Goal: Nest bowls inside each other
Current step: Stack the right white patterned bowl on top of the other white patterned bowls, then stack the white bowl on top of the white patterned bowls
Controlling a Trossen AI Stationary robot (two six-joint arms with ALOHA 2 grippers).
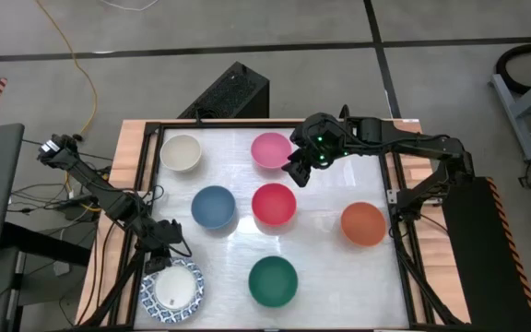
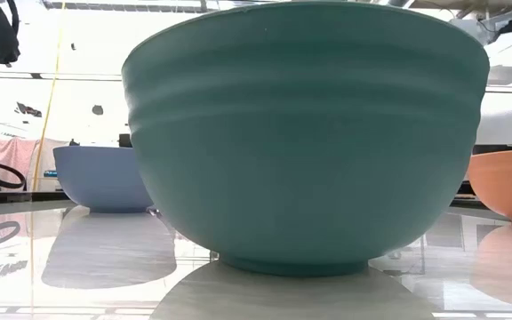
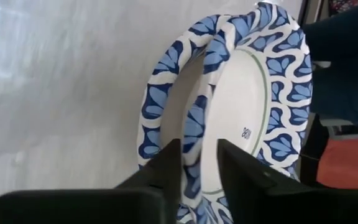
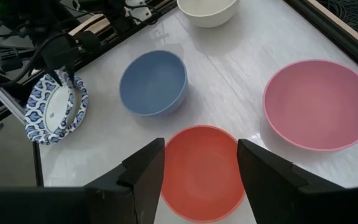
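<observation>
red bowl (image 4: pixel 202 171) lies straight ahead below my right gripper (image 4: pixel 201 163) | fingers spread apart, holding nothing | nearer my right arm than my left | left gripper (image 3: pixel 199 163) fingers astride blue-patterned bowl (image 3: pixel 241 118) rim, clamp unclear

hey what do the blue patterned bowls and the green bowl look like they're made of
Patterned bowls: probably paper, matte; thin printed rims and a small printed number inside suggest disposables. Green bowl: likely plastic or melamine, smooth with a soft sheen and moulded ridges around the wall; ceramic can't be ruled out.

Blue-rimmed white bowls (image 1: pixel 172 289) nested at table's corner, six plain bowls (image 1: pixel 274 204) apart
</observation>
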